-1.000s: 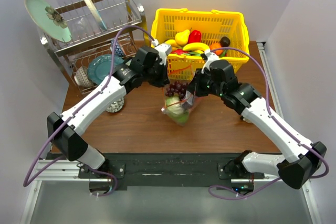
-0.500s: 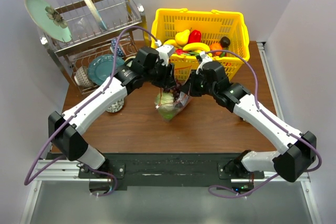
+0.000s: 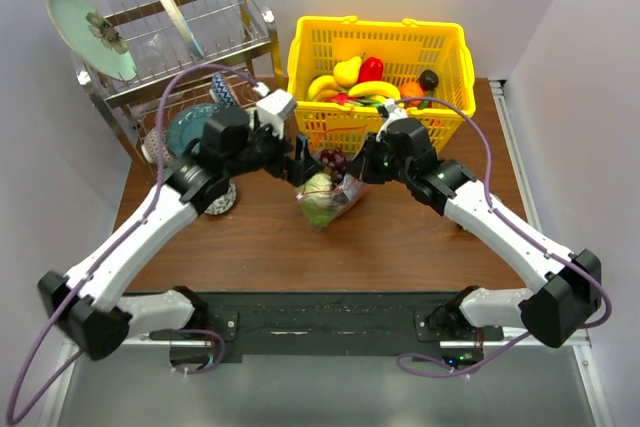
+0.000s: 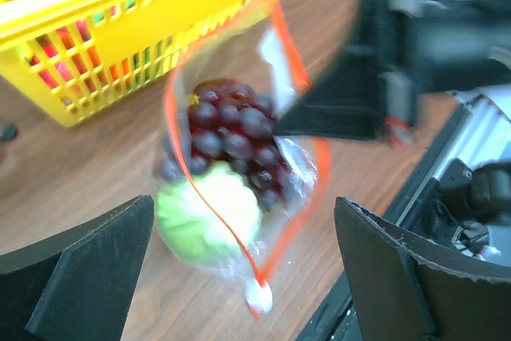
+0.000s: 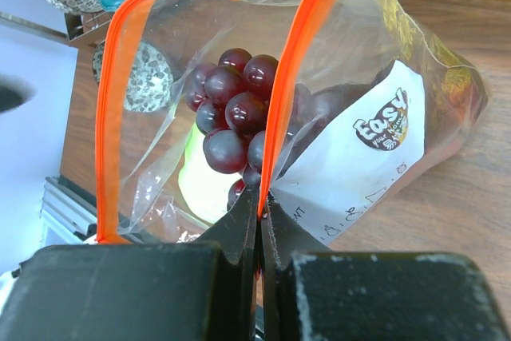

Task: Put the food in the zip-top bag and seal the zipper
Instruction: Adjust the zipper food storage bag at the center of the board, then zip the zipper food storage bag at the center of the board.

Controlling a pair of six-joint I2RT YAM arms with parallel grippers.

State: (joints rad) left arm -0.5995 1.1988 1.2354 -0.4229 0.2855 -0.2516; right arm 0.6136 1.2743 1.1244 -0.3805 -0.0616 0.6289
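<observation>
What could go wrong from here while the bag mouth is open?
1. Only the right gripper pinches the zipper; the left gripper is open, apart. The zip-top bag may sag or twist.
2. The mouth gapes, so the grape bunch and round green piece could roll out.

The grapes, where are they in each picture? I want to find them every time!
Top external: the grapes are in the middle, inside the zip-top bag, just in front of the yellow basket.
Left wrist: the grapes are at the centre, in the bag.
Right wrist: the grapes are left of centre, partly behind the orange zipper.
Shared landmark: the round green piece, right beside the grapes in every view.
</observation>
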